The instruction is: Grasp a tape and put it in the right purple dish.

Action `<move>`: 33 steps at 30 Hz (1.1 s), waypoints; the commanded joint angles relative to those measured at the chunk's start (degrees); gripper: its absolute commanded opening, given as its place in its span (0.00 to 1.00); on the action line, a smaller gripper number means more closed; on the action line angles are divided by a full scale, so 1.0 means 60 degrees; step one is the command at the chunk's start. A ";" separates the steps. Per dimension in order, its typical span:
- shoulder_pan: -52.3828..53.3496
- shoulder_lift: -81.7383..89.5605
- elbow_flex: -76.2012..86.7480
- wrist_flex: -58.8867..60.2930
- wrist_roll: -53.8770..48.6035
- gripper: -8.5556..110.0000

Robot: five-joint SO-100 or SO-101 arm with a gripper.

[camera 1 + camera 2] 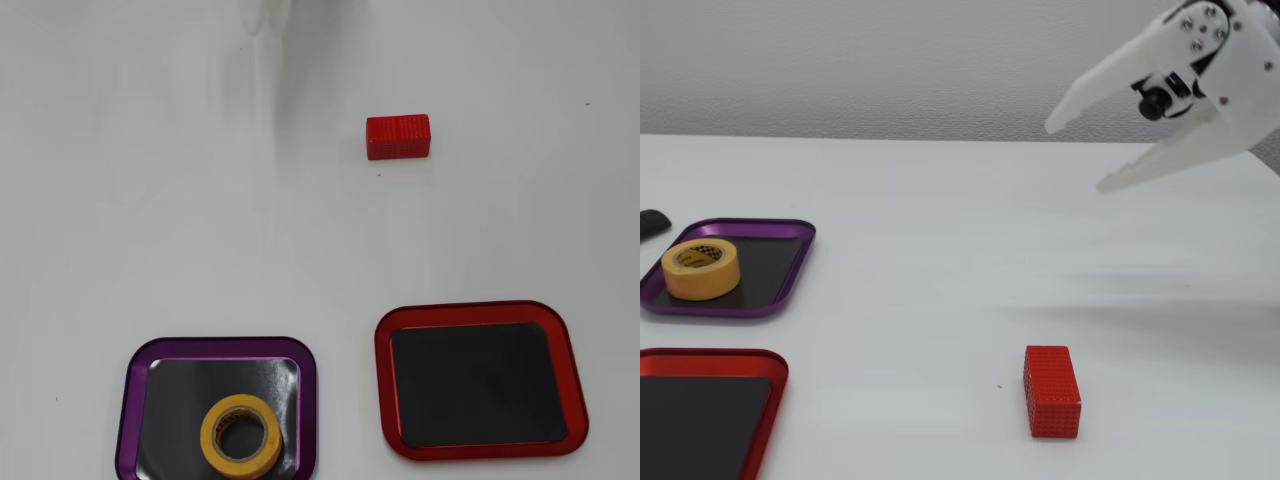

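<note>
Tape is sitting flat inside the purple dish, its hollow core facing up, while I am holding my claw high at the right of the fixed view, well apart from everything on the table. My two white plastic fingers are spread wide and gripping nothing. In the overhead view only a pale blur of me is showing at the top edge.

As I am judging it, the job is looking done, and the risks are lying in my own travel. Swinging low over the table, I could be clipping the red block, a small ribbed rectangle standing alone in open space, and knocking it over. Dropping back toward the dishes, I could be catching a raised rim and skidding the whole dish, since both look light and are resting on a smooth white surface.

The tape is a squat yellow roll with a matte papery face and printing inside its core. The purple dish is a rounded square with a glossy metallic rim and a flat black floor; the red dish beside it is sharing that shape and is lying empty.
</note>
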 commanded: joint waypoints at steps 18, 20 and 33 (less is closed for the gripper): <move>0.0000 0.2827 0.3311 0.1714 0.0439 0.19; 0.0000 0.2783 0.3516 0.1670 0.0425 0.13; 0.0146 0.2798 0.3750 0.1641 -0.0352 0.07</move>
